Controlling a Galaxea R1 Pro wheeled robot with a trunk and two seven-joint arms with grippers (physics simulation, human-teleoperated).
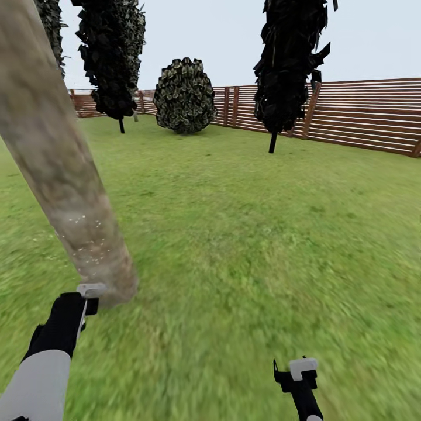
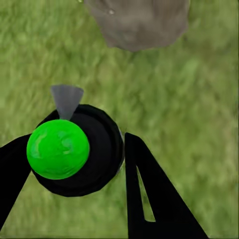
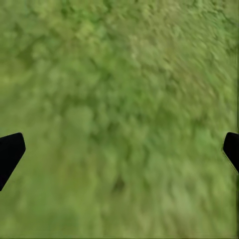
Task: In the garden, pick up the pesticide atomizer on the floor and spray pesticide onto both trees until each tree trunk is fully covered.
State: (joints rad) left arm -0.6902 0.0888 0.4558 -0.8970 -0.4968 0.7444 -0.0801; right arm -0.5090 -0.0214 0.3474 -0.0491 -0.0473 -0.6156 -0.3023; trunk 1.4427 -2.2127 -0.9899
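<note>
The pesticide atomizer (image 2: 69, 152), a round black body with a bright green ball on top and a grey cone nozzle, sits between my left gripper's (image 2: 77, 142) black fingers (image 2: 149, 199). The nozzle points at the base of a tree trunk (image 2: 139, 22). In the head view this thick grey-beige trunk (image 1: 58, 169) leans up to the top left, with pale specks on its lower part. My left gripper (image 1: 88, 298) hangs just beside its foot. My right gripper (image 1: 298, 371) stands open over the grass floor (image 3: 119, 99), holding nothing.
Green lawn (image 1: 251, 234) stretches ahead and to the right. A brown slat fence (image 1: 362, 114) closes the far side. Several dark narrow conifers (image 1: 114, 52) (image 1: 289, 64) and a round bush (image 1: 184, 96) stand in front of it.
</note>
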